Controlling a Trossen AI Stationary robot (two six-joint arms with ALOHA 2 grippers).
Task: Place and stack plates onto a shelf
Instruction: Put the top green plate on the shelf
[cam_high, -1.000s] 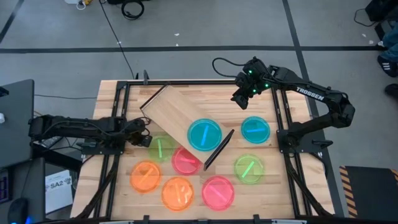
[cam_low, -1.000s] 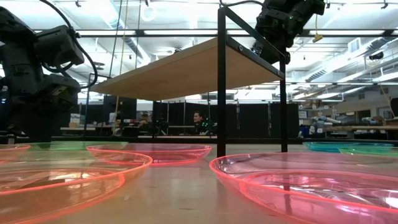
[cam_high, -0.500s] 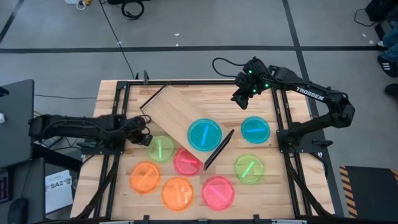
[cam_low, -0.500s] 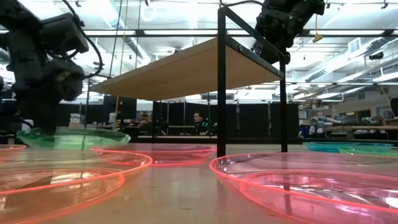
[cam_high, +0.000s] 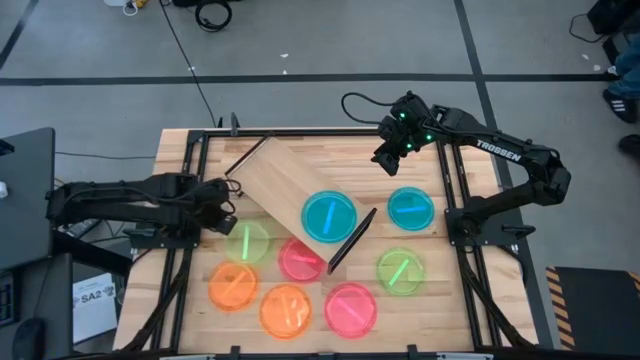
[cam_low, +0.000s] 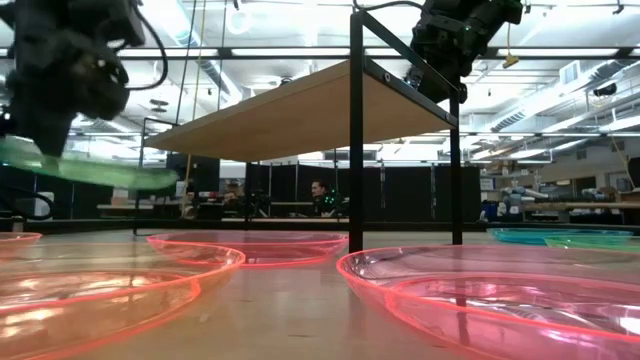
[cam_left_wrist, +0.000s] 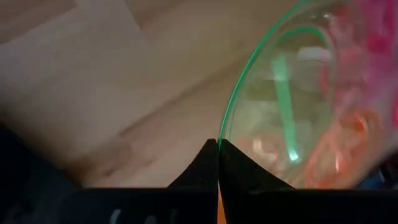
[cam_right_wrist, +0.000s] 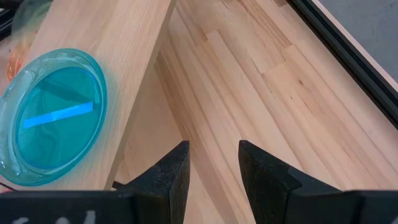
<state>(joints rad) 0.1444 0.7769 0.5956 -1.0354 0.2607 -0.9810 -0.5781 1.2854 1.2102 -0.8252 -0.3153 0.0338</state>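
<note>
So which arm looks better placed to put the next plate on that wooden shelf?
Probably the left: its gripper already pinches the green plate off the table beside the shelf. The right gripper hangs open and empty.

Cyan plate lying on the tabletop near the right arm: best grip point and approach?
Take the cyan plate at its rim, on the edge nearest the right gripper, which waits open above the table's far side. It lies flat and shallow, so only the raised lip offers a pinch. Come down from above, one finger inside the lip and one outside. The green plate beside it looks clear.
</note>
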